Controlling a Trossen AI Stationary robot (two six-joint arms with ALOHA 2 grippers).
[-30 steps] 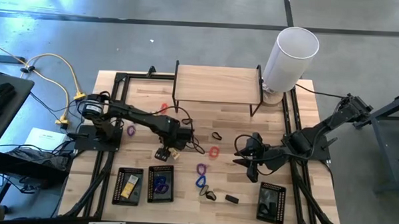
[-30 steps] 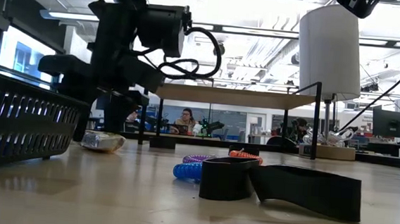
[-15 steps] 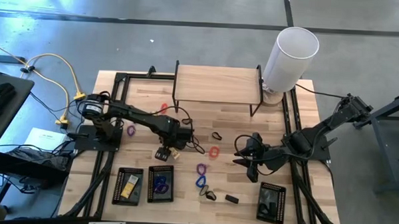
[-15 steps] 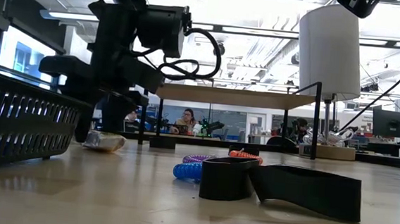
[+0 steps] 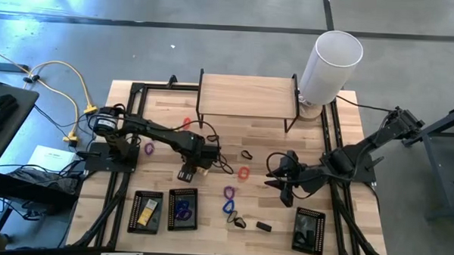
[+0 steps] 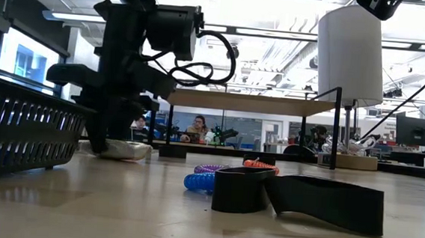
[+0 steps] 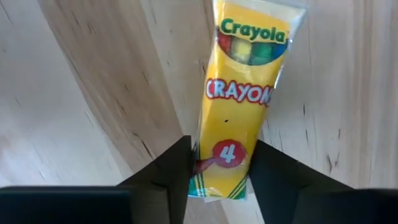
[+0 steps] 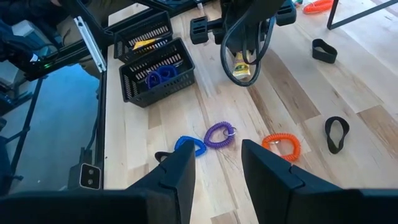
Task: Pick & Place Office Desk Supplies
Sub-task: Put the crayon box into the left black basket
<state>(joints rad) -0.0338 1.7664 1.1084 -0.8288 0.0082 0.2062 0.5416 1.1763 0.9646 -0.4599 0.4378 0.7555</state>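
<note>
We have the left gripper (image 7: 219, 163) down on the table near the middle, its two fingers pressed against the sides of the yellow crayon packet (image 7: 244, 93), which lies flat on the wood. The jaws touch the packet at its lower end, near the red circle with the number; we judge the grip just made or nearly made, with the packet not yet lifted.

To do this step well, we should finish squeezing until the wrapper is firmly pinched, then rise straight up so the free end does not drag or twist out. The hold sits close to one end, so most of the packet hangs beyond the fingers and may droop or swing; a slow lift should keep it steady on the way to the mesh tray (image 5: 146, 213) that already holds a yellow packet.

In the wrist view the packet's long axis runs straight away from the gripper, crossing the line between the fingers, with the clear window end pointing away from the wrist.

The right gripper (image 8: 217, 163) waits above the table to the right, fingers apart and holding nothing.
</note>
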